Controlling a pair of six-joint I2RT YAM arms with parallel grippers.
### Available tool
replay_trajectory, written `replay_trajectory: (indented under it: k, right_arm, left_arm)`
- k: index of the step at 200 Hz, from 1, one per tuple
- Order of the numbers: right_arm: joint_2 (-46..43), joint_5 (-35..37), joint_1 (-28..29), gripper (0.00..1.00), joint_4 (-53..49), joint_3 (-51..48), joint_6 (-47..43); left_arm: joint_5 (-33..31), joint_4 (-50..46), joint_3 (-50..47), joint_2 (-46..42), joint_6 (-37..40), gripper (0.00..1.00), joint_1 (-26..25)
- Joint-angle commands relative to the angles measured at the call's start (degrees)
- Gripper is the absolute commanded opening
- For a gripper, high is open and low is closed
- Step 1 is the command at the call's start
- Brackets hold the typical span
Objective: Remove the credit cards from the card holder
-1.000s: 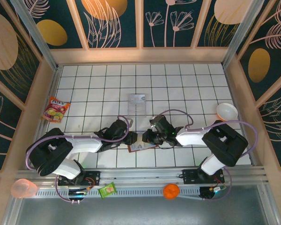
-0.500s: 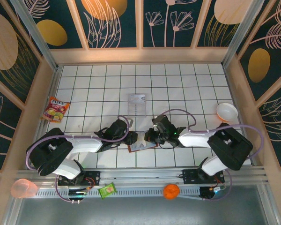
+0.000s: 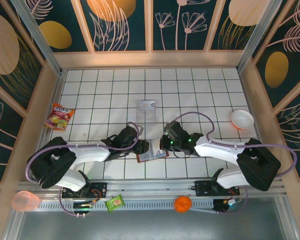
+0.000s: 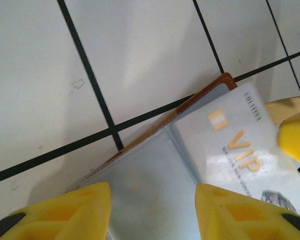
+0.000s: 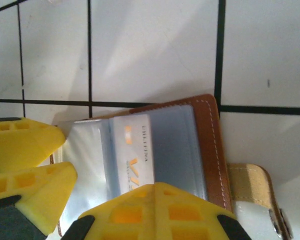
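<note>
The top camera sits above and behind the arm bases [image 3: 84,191], facing down and forward, far enough off to take in the whole worktop [image 3: 190,85]. Each wrist camera looks down past its own gripper at very close range: the left gripper [image 4: 152,215] from one side of the wallet [image 4: 150,195], the right gripper [image 5: 155,210] from the opposite side. All three views share the open wallet and its card [image 4: 240,145], between the two grippers.

The left hand [image 3: 144,148] and right hand [image 3: 159,145] flank the open card holder [image 3: 152,155] on the tiled table [image 3: 90,90].
</note>
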Motion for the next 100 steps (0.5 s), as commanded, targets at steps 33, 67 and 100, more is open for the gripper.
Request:
replay_trajectory:
  k: [33, 67, 100]
  right_arm:
    - [0.95, 3.48, 1.72, 0.00, -5.28, 4.53, -5.94]
    - [1.34, 4.02, 2.65, 0.00, -4.25, 4.81, -6.65]
    - [2.28, 1.27, 4.13, 0.00, -2.19, 4.71, -7.38]
  left_arm:
    - [-4.03, -10.96, 0.82, -6.39, 1.13, 0.51, 1.02]
    - [-2.87, -12.11, -3.36, -9.22, -1.52, 0.42, 1.11]
    - [0.01, -10.62, -6.55, -7.80, -3.12, 0.31, 1.14]
